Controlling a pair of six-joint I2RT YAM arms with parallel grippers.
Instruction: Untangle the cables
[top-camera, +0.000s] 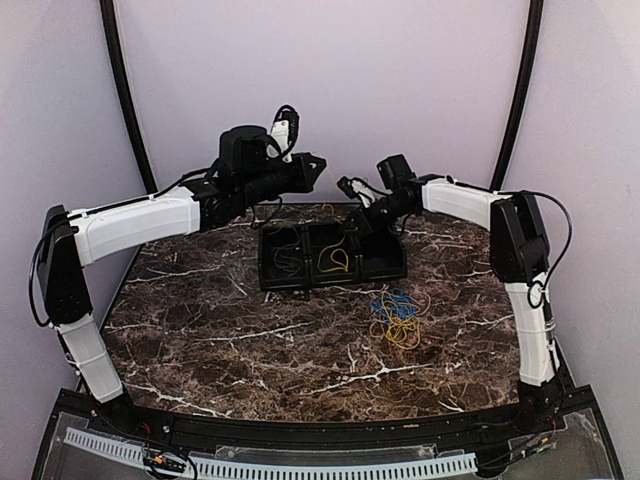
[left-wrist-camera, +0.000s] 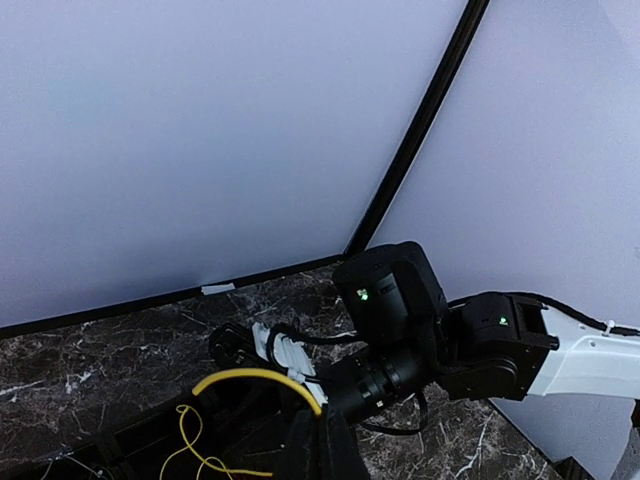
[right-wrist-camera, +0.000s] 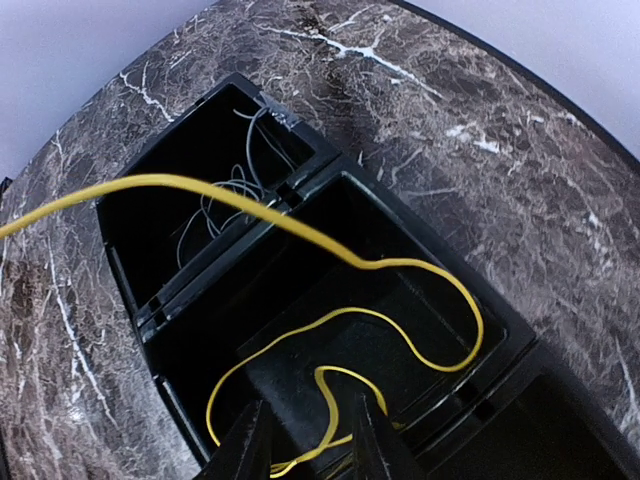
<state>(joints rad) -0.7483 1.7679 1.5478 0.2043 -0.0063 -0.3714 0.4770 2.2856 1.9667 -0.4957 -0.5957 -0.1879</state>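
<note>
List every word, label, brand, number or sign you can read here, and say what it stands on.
No readable text in any view.
The black tray, the marble table, the yellow cable, the left arm and the right arm show no lettering.
The white scrap at the wall's foot is too small to tell if it bears print.

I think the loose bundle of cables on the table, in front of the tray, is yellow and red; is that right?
Not quite: the bundle in front of the tray is yellow and blue, not red, as the top view shows.
</note>
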